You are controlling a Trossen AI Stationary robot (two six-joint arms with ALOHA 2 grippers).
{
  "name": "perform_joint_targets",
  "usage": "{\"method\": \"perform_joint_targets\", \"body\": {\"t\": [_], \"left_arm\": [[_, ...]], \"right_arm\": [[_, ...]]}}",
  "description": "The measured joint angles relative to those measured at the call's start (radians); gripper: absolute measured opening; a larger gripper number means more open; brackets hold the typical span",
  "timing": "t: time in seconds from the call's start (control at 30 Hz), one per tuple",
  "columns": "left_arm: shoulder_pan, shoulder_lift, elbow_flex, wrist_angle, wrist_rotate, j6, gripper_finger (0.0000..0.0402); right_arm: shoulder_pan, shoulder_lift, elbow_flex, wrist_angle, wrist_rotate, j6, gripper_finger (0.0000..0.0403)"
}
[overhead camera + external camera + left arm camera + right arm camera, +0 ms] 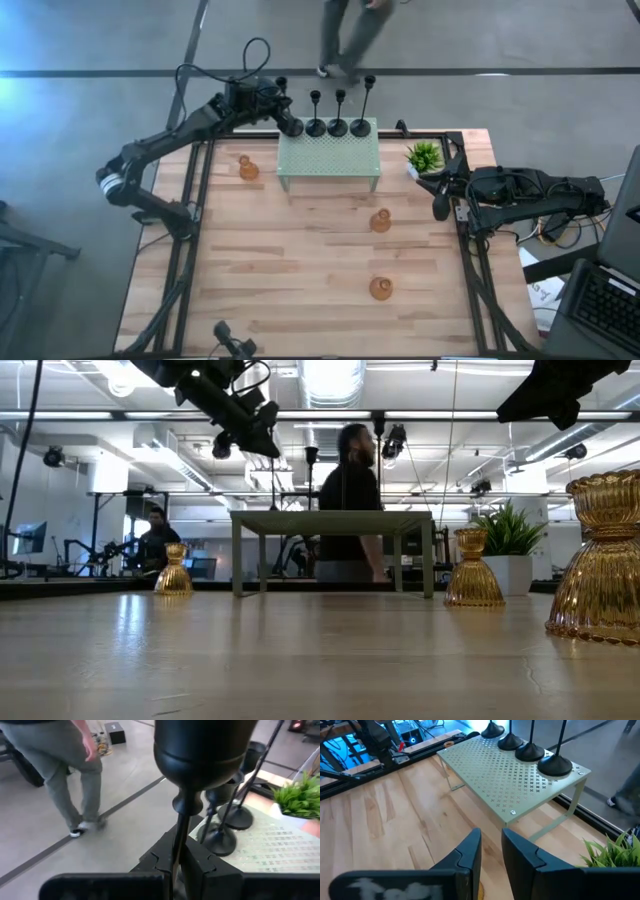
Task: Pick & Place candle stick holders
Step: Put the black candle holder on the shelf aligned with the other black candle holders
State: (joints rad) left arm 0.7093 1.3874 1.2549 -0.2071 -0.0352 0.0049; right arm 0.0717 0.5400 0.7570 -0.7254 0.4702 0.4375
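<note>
Four black candle stick holders stand in a row along the far edge of a pale green perforated shelf (328, 158). My left gripper (283, 112) is shut on the leftmost one (293, 127), at the shelf's far left corner. The other three (338, 126) stand free on their round bases. Three amber glass holders rest on the wooden table: one left of the shelf (248, 168), two nearer (380, 221) (381, 288). My right gripper (440, 207) hangs at the table's right edge, slightly open and empty; its wrist view shows the fingers (490, 855) over bare wood. My left gripper pinches the holder's thin stem (178, 851) between its two fingers, a little below the knob under the cup (200, 755). The fingers come slanting from the table's far left side and lie across the stem. The stem stands upright; its base (492, 730) appears to sit on the shelf.
A small green potted plant (424, 157) stands right of the shelf. A person (345, 40) walks on the floor beyond the table's far edge. Bare wood lies between the shelf and the table's near edge.
</note>
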Motion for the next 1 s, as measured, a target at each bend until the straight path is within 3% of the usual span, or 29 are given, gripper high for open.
{"method": "perform_joint_targets", "body": {"t": [0.6,1.0], "left_arm": [[0.009,0.056,0.002,0.053,0.003,0.016,0.0017],[0.011,0.075,0.003,0.086,0.012,0.024,0.0017]], "right_arm": [[0.0,0.0,0.0,0.0,0.0,0.0,0.0093],[0.0,0.0,0.0,0.0,0.0,0.0,0.0074]]}}
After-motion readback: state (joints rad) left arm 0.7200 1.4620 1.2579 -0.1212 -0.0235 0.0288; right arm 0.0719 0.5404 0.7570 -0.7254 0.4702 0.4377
